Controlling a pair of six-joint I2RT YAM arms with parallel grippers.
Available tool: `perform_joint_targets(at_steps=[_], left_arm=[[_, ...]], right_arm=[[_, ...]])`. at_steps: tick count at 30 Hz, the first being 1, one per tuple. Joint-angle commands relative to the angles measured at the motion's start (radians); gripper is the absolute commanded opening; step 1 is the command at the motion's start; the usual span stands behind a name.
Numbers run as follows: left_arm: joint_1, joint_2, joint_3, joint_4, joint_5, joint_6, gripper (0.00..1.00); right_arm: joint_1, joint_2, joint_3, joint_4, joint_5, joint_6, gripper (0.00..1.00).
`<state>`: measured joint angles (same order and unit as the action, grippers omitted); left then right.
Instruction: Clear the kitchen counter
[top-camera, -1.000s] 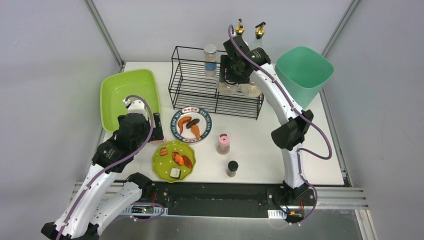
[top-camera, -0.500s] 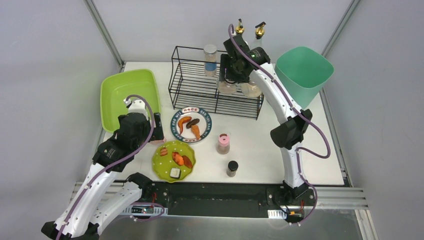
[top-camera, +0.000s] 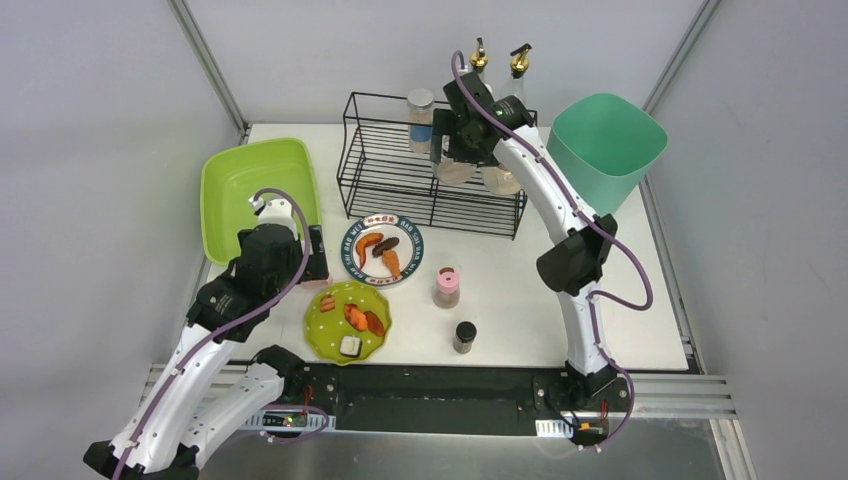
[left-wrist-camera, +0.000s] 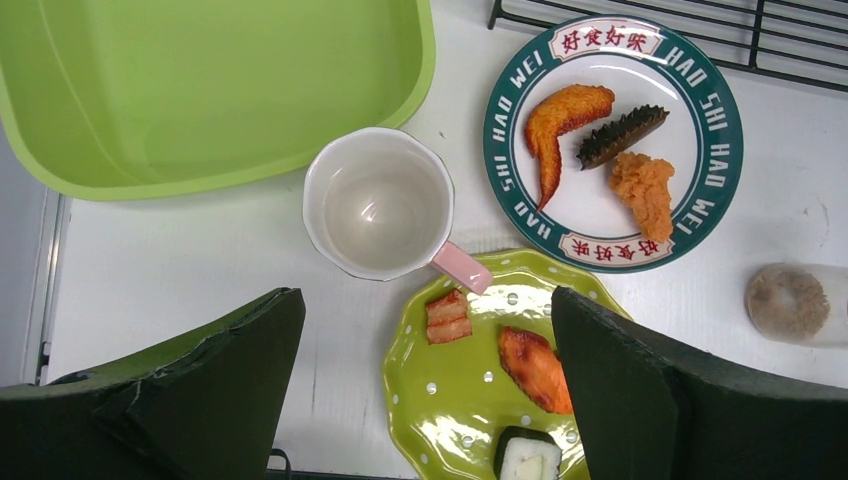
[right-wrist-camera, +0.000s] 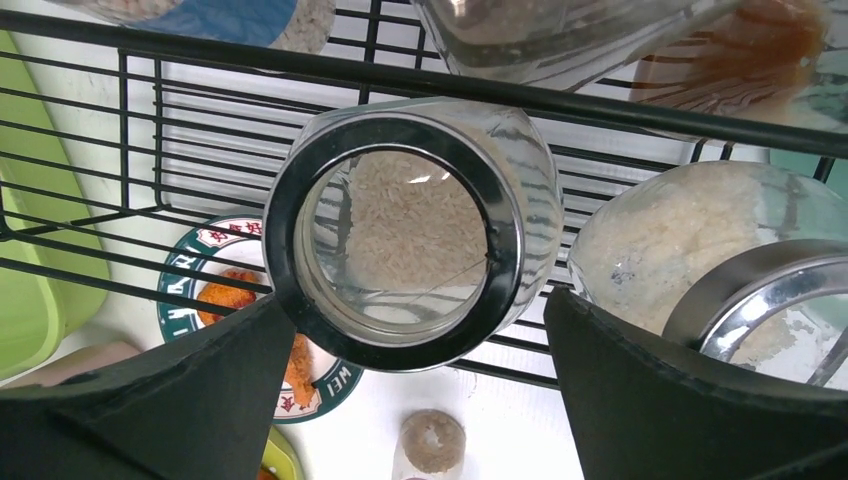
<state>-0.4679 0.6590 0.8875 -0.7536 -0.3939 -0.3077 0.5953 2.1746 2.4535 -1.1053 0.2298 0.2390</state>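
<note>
The kitchen counter (top-camera: 620, 300) is a white tabletop. My left gripper (top-camera: 308, 258) (left-wrist-camera: 425, 305) is open and empty, hovering above a white mug with a pink handle (left-wrist-camera: 378, 205), between the lime-green tub (left-wrist-camera: 200, 80) and a green plate of food (left-wrist-camera: 470, 400). My right gripper (top-camera: 453, 148) (right-wrist-camera: 418, 308) is open above a glass rice jar with a metal lid (right-wrist-camera: 395, 225), which stands in the black wire rack (top-camera: 400, 170). The jar sits between the spread fingers and is not gripped. A second rice jar (right-wrist-camera: 690, 250) stands beside it.
A teal-rimmed plate of fried food (top-camera: 382, 248) lies in front of the rack. A pink-lidded shaker (top-camera: 446, 287) and a dark-lidded shaker (top-camera: 465, 337) stand at front centre. A teal bin (top-camera: 605, 145) is at back right. A blue-labelled jar (top-camera: 421, 118) and two oil bottles (top-camera: 481, 58) stand at the rack's back.
My right wrist has shifted slightly left and back over the rack, its jaws opening wider. The left arm has hardly moved.
</note>
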Motion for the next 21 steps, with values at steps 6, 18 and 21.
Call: perform_joint_targets(at_steps=[6,18,21], left_arm=[[0.014,0.017,-0.007,0.03,0.096,0.004,0.99],[0.004,0.209,0.092,0.049,0.54,-0.023,0.99],[-0.008,0.233,0.114,0.054,0.596,-0.04,0.99]], right_arm=[[0.024,-0.166,-0.105,0.049,0.047,0.001,0.99],[0.221,-0.703,-0.746,0.234,0.141,0.023,0.99],[0.287,-0.795,-0.848,0.225,0.171,0.045,0.99]])
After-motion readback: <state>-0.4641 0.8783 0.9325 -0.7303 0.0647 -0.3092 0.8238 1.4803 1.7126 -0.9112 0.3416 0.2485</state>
